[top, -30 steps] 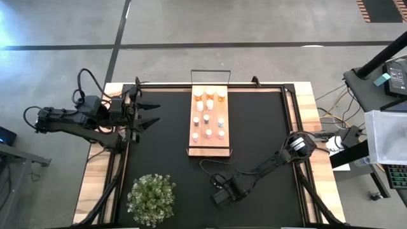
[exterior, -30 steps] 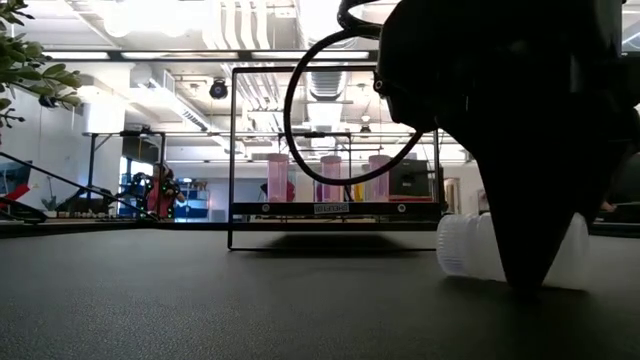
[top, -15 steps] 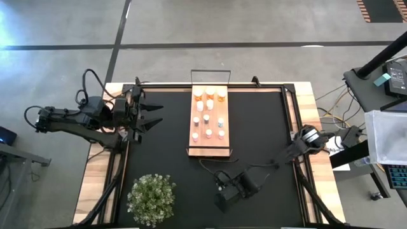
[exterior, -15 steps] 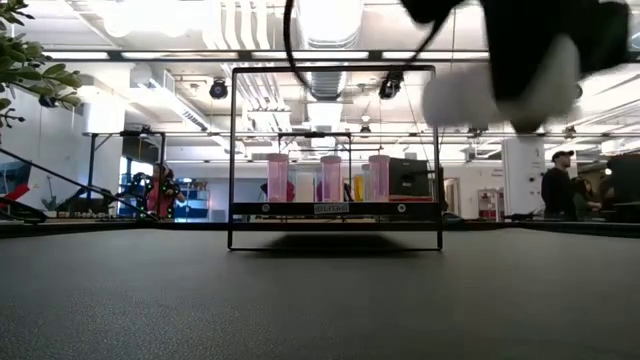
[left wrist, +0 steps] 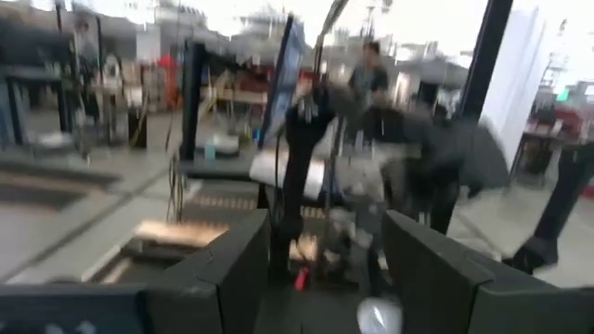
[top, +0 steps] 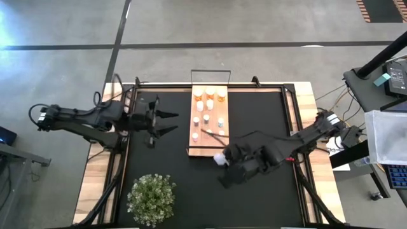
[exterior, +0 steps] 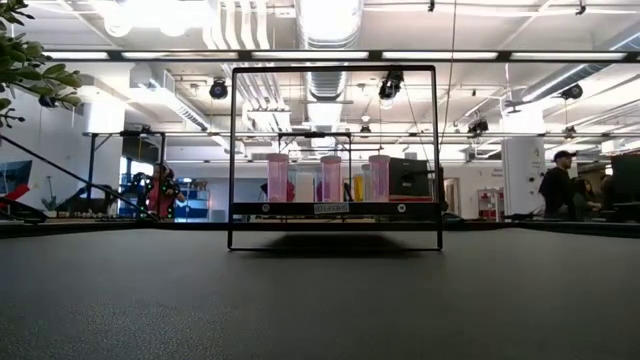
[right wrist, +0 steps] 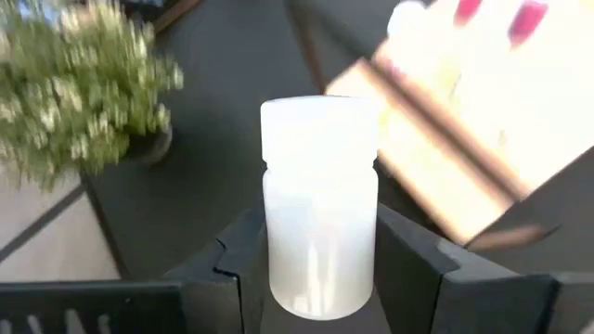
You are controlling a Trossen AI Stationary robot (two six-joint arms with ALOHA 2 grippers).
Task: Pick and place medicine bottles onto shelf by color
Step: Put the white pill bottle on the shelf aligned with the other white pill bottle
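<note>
Fingers of the right gripper (right wrist: 320, 278) clench a white bottle (right wrist: 319, 209) from both sides: a smooth, translucent plastic cylinder with a wider flat cap, held upright between two dark, angular pads. From above, that gripper (top: 222, 159) hangs just off the near end of the shelf (top: 210, 145), the bottle (top: 219, 158) a pale spot at its tip. The left gripper (top: 166, 122) hovers over the mat's left part, its two pointed black fingers spread apart and holding nothing.

Biggest here is the desk (top: 310, 121), pale wood at its edges, covered by a matte black mat (top: 261, 121) with a fine grainy surface. On it lies the shelf, a long light-wood board with a thin black wire frame (exterior: 335, 68) at its ends. Small capped bottles stand on it in rows: orange ones (top: 209, 93) at the far end, white (top: 198, 106) and pink (top: 208, 132) nearer, a bluish one (top: 220, 121) at the right. A bushy green plant (top: 151, 197) with small leaves sits at the mat's near left corner.
</note>
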